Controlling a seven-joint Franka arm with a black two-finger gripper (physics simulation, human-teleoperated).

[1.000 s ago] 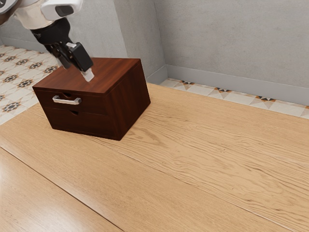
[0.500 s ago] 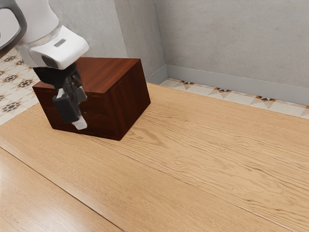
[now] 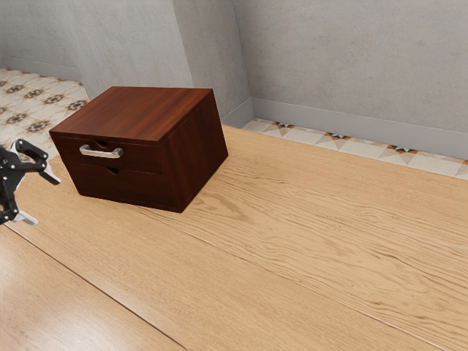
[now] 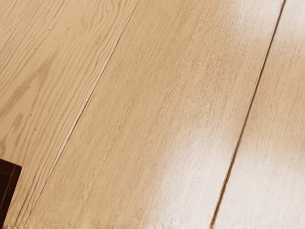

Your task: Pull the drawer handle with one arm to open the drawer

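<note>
Exterior view: the dark wooden cabinet (image 3: pixel 157 110) sits on the surface (image 3: pixel 292 241) toward the exterior view's left, its upper drawer (image 3: pixel 135 156) flush and shut, so the approach, the grasp and the pull all remain. The silver handle (image 3: pixel 101 152) lies level, long axis across the drawer front, which faces the exterior view's lower left (a pull would likely run that way). The hand (image 3: pixel 38 197), fingers spread and empty, hovers near the handle, apart from it. Wrist view: pale planks, a dark cabinet corner (image 4: pixel 6 188) nearby.
</note>
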